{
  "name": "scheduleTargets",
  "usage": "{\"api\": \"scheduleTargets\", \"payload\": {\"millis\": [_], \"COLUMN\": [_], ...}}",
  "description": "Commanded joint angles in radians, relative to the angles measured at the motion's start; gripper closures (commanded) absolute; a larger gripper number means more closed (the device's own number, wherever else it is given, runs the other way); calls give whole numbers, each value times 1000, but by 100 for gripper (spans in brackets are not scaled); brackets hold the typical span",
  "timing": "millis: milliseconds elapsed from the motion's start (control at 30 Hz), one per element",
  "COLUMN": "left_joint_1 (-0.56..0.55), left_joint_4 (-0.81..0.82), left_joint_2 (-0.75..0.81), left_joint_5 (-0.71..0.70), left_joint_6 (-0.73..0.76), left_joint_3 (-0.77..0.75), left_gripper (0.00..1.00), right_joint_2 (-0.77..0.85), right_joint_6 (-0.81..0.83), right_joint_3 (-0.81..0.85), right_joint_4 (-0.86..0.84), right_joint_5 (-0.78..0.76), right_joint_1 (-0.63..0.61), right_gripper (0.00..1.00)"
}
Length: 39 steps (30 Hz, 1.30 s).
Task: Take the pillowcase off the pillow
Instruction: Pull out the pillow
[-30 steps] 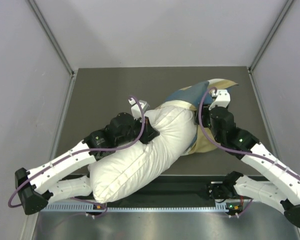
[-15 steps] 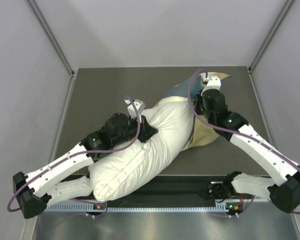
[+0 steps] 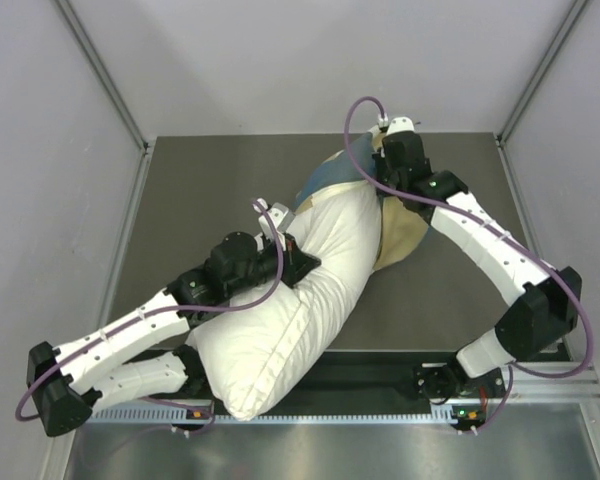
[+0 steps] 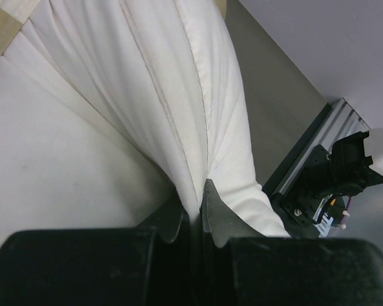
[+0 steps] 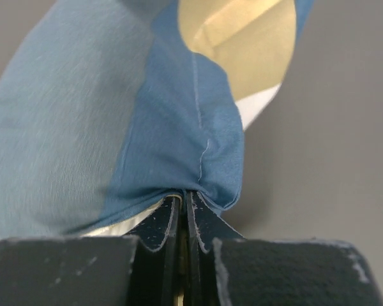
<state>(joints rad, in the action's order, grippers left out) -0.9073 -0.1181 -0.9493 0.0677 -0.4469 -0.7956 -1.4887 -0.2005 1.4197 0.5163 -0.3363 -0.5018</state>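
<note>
The right gripper [image 5: 182, 199] is clenched on the blue hem of the pillowcase [image 5: 102, 121], which bunches just ahead of its fingertips. The left gripper [image 4: 195, 199] is pinched on a fold of the pillow [image 4: 179, 83], whose white bulk spreads ahead of it and to both sides across the desk [image 3: 200, 190]. Both look soft and light. The thin cloth should slide, but it may drag on the plump filling. The hem seems the sound hold, with the pillow's gathered fold as the anchor.
</note>
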Motion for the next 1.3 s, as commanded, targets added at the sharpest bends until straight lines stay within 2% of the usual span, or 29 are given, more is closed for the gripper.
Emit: {"api": "scheduleTargets", "payload": {"millis": [0,133,467,633,733,767,867,900,967,1000,1067,1100,1167,1200,1233,1267], "left_joint_1": [-96,-159,-189,-212,-211,-209,-208,-203,-180,-165,-133,-131,-133,-133,-133,-133], "left_joint_4": [-315,-310,-380,-442,-472,-483,-535,-558,-587,-615,-621,-614,-559,-537,-500,-490], "left_joint_2": [35,69,110,138,150,150,112,84,40,24,-3,-29,-71,-89,-112,-168], "left_joint_5": [289,332,437,425,331,270,-22,-183,-311,-424,-502,-532,-530,-513,-462,-441], "left_joint_6": [22,11,-16,-21,-9,-4,8,17,22,13,8,23,63,103,125,145], "left_joint_3": [53,42,9,-10,-42,-57,-178,-203,-273,-298,-344,-391,-462,-487,-513,-574], "left_gripper": [100,100,100,100,100,100,100,100,100,100,99,86,77,59,48,42], "right_joint_2": [-80,-137,-186,-199,-164,-116,-4,16,73,93,151,168,212,225,238,245], "right_joint_6": [115,145,174,187,167,155,139,135,115,110,99,84,53,18,4,-8], "right_joint_3": [171,252,386,429,386,317,138,102,12,-16,-85,-105,-142,-152,-163,-166], "right_joint_4": [-291,-286,-253,-228,-216,-226,-291,-298,-300,-302,-300,-299,-280,-276,-269,-263], "right_joint_5": [-402,-409,-376,-360,-328,-296,-276,-282,-283,-285,-305,-316,-313,-303,-297,-297], "right_joint_1": [200,244,373,417,413,407,347,329,272,225,171,113,68,28,8,-12], "right_gripper": [100,100,100,100,100,100,100,100,100,100,100,100,100,100,100,100]}}
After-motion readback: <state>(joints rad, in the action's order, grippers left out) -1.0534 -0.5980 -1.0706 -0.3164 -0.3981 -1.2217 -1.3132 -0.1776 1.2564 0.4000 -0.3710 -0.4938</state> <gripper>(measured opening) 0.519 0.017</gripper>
